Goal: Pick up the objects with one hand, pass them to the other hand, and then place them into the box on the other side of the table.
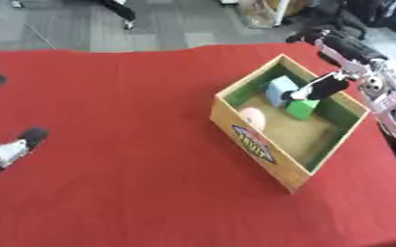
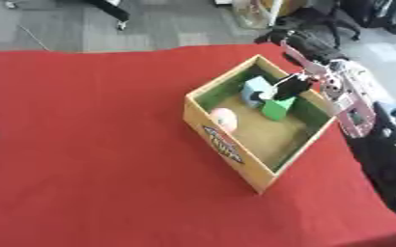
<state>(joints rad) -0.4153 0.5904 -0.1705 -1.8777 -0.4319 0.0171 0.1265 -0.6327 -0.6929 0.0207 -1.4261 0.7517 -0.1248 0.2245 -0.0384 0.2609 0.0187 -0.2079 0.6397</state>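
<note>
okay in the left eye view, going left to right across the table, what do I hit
Left hand at the table's left edge → bare red tablecloth → box near wall → pale pink round thing → light blue block → green block → right hand, reaching into the box above the green block.

Even, bright overhead light; the red bench (image 1: 117, 144) shows no glare; soft shadow inside the box (image 1: 235, 123); both views soft and blurred throughout.
</note>
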